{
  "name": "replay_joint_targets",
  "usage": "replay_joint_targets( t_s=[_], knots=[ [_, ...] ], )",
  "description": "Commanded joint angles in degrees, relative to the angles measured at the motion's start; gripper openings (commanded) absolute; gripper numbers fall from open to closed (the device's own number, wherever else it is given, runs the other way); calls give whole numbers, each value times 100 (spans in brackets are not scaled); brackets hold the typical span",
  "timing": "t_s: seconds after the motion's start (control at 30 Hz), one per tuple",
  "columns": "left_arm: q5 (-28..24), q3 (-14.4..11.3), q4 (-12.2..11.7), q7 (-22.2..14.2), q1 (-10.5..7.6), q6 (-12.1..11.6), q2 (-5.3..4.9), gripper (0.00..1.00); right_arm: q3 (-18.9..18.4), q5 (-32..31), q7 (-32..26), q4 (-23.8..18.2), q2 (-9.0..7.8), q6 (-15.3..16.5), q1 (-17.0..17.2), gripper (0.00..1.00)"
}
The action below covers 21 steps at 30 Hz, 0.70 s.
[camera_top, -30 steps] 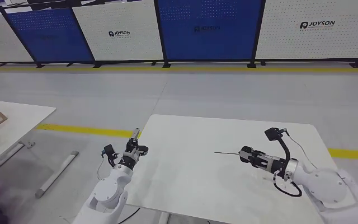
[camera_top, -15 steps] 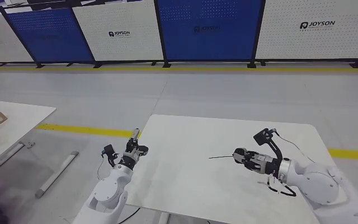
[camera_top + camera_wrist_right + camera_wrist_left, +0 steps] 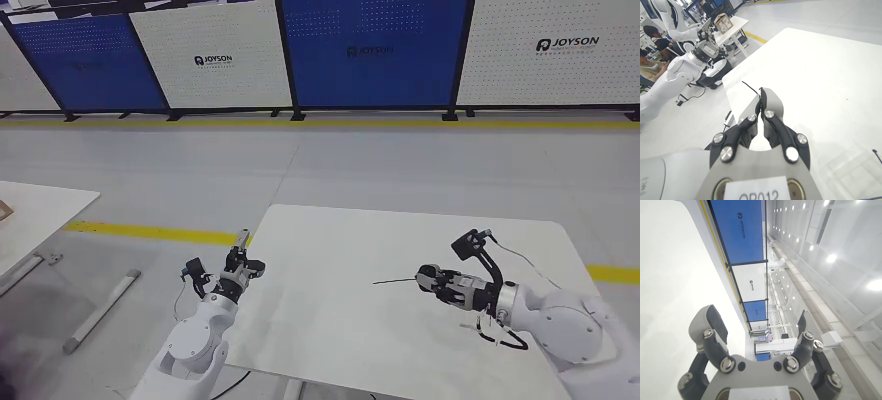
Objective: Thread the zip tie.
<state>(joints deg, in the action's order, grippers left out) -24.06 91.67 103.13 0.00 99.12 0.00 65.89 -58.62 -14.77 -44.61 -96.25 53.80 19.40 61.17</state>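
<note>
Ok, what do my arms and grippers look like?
White rounded shells on left arm and right arm. Grey metal plates, black links, silver screws, ribbed black pads, white label on left gripper and right gripper. Black cable loops at the right wrist.

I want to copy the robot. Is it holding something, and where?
The right gripper pinches a thin black zip tie by one end between its fingers; the rest sticks out. The left gripper is open and empty.

White rectangular tabletop (image 3: pixel 330 300) with rounded corners, smooth pale surface, set on a light grey floor (image 3: pixel 300 170), yellow floor line (image 3: pixel 150 232) passing beneath its far side, one tiny dark speck (image 3: pixel 847 99) on the tabletop, away from the edges
</note>
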Motion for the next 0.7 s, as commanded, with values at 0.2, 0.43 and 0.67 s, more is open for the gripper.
replay_joint_targets(
  t_s=[0.2,0.43,0.67],
  knots=[
    [0,0,0,0,0,0,0,100,-5,-255,181,-98,3,-2,48,0],
    [0,0,0,0,0,0,0,100,75,-1977,741,-455,-68,8,240,0],
    [0,0,0,0,0,0,0,100,75,-1977,741,-455,-68,8,240,0]
  ],
)
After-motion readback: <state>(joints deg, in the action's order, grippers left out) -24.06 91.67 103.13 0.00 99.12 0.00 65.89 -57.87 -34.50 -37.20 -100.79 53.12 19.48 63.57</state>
